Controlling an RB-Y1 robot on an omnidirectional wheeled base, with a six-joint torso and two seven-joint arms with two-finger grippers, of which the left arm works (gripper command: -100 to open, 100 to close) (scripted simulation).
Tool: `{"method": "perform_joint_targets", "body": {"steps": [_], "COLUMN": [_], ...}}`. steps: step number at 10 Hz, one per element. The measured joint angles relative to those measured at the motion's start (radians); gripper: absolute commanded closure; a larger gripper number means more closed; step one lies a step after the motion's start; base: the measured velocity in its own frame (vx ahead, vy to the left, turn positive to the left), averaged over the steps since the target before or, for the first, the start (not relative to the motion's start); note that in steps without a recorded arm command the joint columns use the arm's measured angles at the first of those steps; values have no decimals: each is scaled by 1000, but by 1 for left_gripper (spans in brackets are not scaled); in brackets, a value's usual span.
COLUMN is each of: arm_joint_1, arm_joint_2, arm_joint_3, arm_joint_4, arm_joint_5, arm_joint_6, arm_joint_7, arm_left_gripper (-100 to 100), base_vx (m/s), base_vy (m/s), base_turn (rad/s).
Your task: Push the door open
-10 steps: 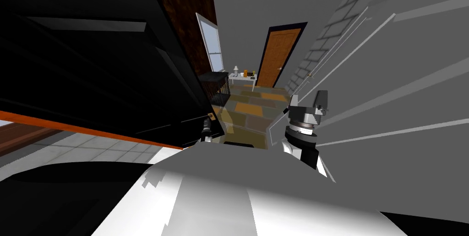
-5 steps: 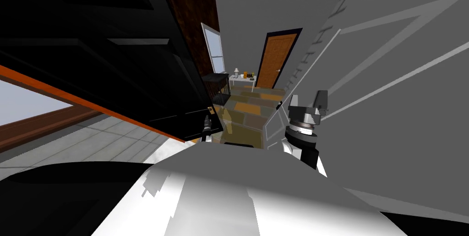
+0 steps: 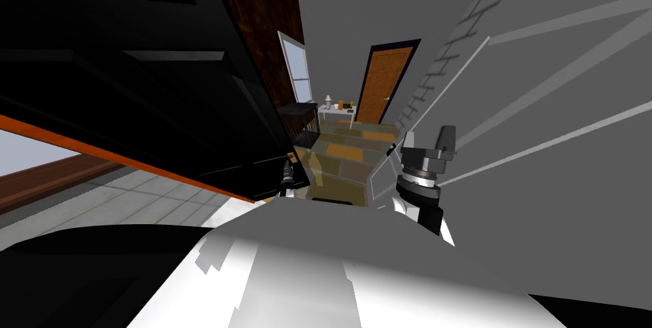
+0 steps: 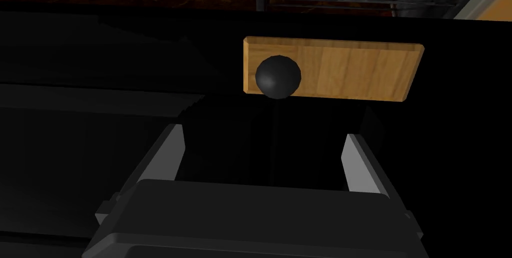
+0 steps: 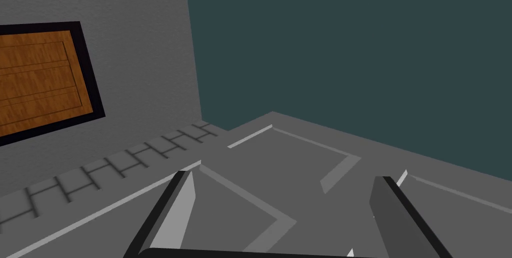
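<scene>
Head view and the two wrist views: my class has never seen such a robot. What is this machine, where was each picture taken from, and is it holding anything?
This is a two-armed robot standing in a hallway. The wide, tilted picture comes from a camera on its head. The other two come from cameras on its hands, each looking along that hand's two grey blade-like fingers.

The left gripper is open and close to a large black panelled door. Just beyond its fingers sits a dark round knob on a light wooden plate. The right gripper is raised beside the grey wall on the robot's right and is also open. Neither hand holds anything.
</scene>
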Motion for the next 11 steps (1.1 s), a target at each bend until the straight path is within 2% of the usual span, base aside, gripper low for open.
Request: {"method": "perform_joint_targets", "body": {"steps": [3,4,5,10,11], "arm_joint_1": [7,7,8,8,8], "arm_joint_2": [-3,-5,-7,-6,-6], "arm_joint_3": [8,11,11,11,10], "arm_joint_4": [0,3,3,4,5], "arm_joint_5": [2,3,3,3,3], "arm_joint_6": [-14,-20,-23,-18,-18], "arm_joint_7": [-3,-5,-5,-6,-6], "arm_left_gripper": [-100,-100,100,100,100], "base_vx": [252,91,-18,-16,115], "base_vy": [106,38,-10,-6,-8], "base_turn": [-40,3,-3,-1,40]}}
